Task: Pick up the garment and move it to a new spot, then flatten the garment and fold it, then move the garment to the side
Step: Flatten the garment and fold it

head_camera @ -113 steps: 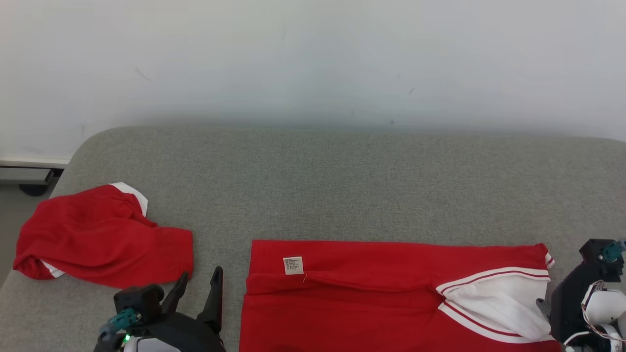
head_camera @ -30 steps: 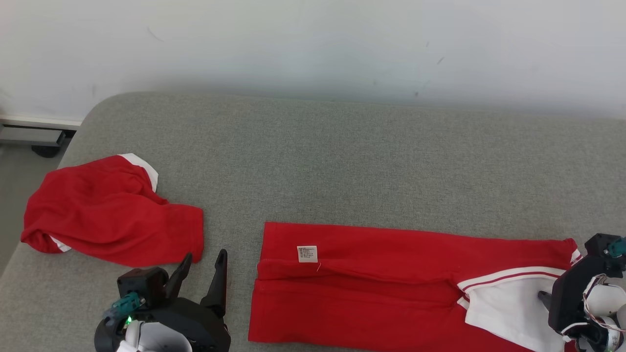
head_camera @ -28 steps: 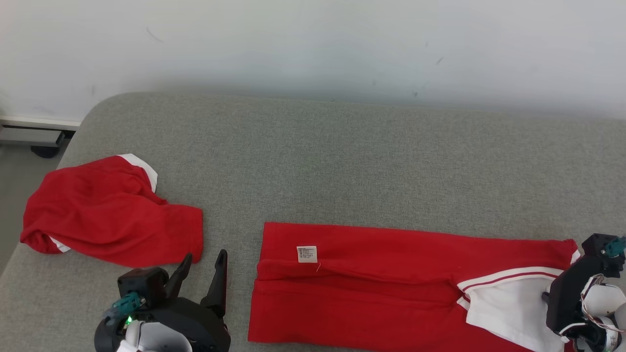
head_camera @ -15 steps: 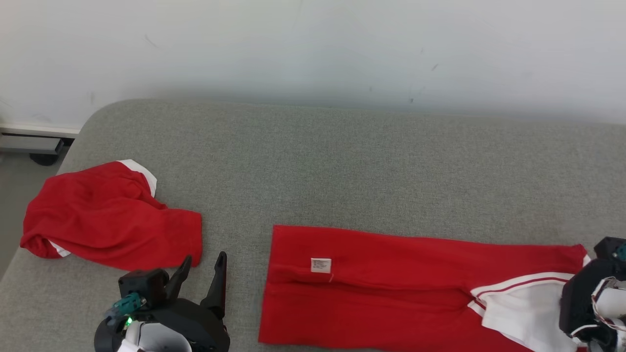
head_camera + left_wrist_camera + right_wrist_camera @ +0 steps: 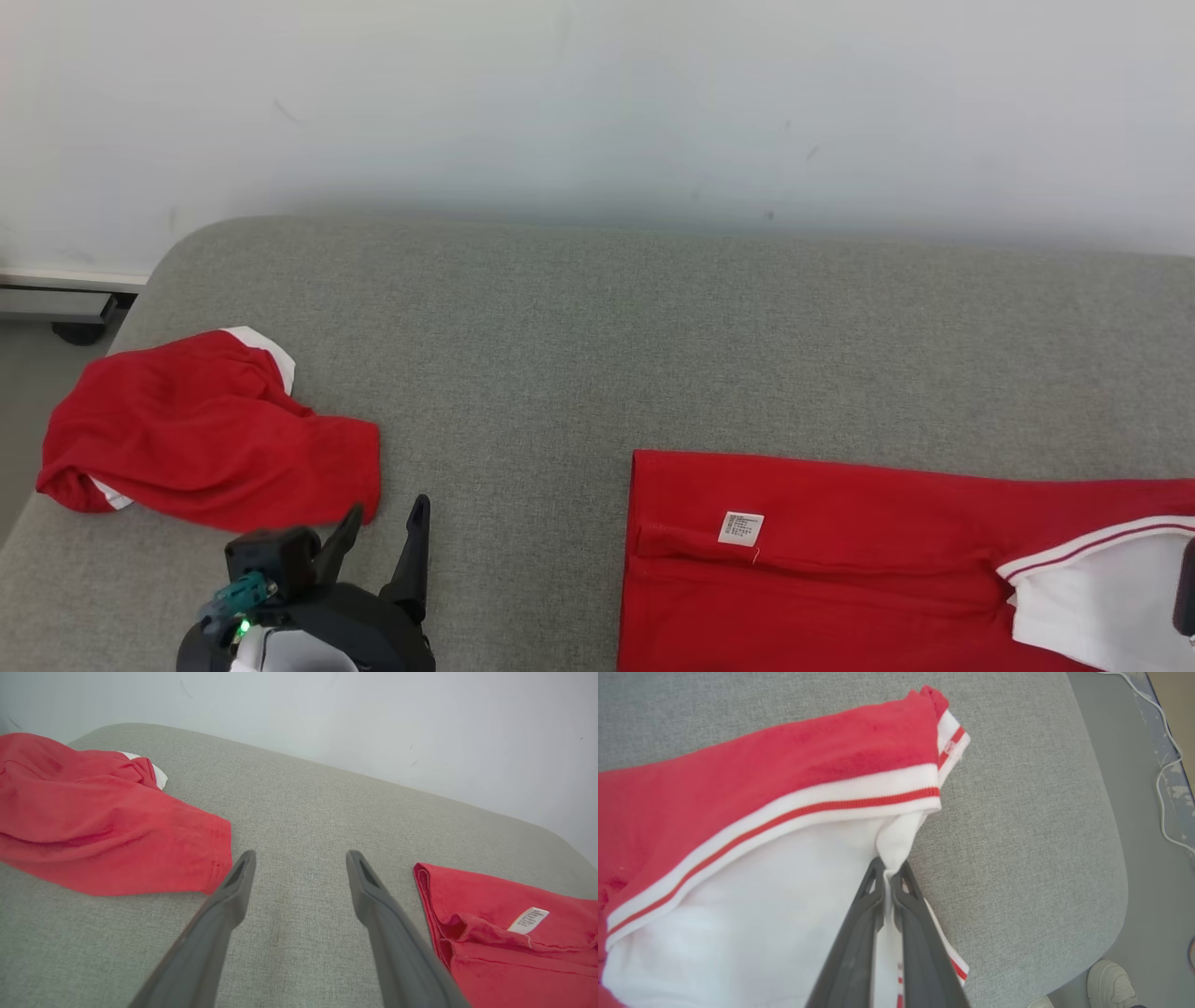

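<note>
The garment (image 5: 840, 560) is red with a white, red-striped panel and a small white label. It lies folded in a long strip at the lower right of the grey surface (image 5: 597, 336). In the right wrist view my right gripper (image 5: 888, 870) is shut on a pinch of the garment's (image 5: 761, 788) white fabric, near the striped trim. My left gripper (image 5: 386, 511) stands open at the lower left, with nothing between its fingers. It (image 5: 301, 858) hovers over bare grey fabric, with the garment's (image 5: 504, 933) labelled end to its right.
A second red garment (image 5: 205, 439) lies crumpled at the left end of the surface, just left of my left gripper. A pale wall runs behind. Past the surface's rounded right corner is floor with a white cable (image 5: 1167, 788) and a person's shoe (image 5: 1111, 984).
My right gripper has shut on the white fabric and dragged the garment to the right; its left edge now lies farther from the crumpled garment. The left gripper has stayed put.
</note>
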Available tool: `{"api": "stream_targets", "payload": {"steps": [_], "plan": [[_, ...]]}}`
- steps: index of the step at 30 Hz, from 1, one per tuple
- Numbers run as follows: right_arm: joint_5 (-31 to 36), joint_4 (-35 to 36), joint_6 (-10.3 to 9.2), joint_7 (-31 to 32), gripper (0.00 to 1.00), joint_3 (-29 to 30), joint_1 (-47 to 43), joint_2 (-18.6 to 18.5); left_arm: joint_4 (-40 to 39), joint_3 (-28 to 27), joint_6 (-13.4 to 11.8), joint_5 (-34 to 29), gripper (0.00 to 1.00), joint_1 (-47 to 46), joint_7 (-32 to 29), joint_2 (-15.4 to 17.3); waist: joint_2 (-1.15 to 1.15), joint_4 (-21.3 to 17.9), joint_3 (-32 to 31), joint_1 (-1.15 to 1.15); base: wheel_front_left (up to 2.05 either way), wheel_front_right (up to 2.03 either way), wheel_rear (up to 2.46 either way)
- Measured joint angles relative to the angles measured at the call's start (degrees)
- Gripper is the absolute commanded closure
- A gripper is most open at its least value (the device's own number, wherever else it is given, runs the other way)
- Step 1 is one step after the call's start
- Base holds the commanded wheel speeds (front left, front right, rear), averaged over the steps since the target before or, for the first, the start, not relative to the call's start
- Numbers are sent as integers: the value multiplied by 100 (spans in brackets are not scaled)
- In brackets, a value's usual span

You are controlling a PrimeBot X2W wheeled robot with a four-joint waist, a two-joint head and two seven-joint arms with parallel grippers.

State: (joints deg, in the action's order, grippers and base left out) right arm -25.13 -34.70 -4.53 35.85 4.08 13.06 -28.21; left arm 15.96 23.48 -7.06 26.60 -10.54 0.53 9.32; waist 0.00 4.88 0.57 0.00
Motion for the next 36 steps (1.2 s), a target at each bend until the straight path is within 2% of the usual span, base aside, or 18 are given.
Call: {"api": "stream_targets", "payload": {"steps": [2,12,23,28,36], "plan": [[2,153,7,51,100,-98,-12,67,-8,-10,0,1,0,63,0,16,0,-27,-15,0,0,0,0],[-31,1222,403,275,100,-747,-110,765,-29,30,0,14,0,99,-21,-47,0,-188,-30,0,0,0,0],[-56,2463,758,612,100,-1345,-30,960,3,53,0,25,0,89,-35,-70,0,-208,-74,0,0,0,0],[-55,2637,790,873,100,-1734,319,1293,8,49,0,26,0,87,-34,-92,0,-213,-76,0,0,0,0],[31,2490,788,1255,100,-2238,534,1707,42,136,9,26,0,-54,-53,-213,0,-136,-34,0,0,0,0]]}}
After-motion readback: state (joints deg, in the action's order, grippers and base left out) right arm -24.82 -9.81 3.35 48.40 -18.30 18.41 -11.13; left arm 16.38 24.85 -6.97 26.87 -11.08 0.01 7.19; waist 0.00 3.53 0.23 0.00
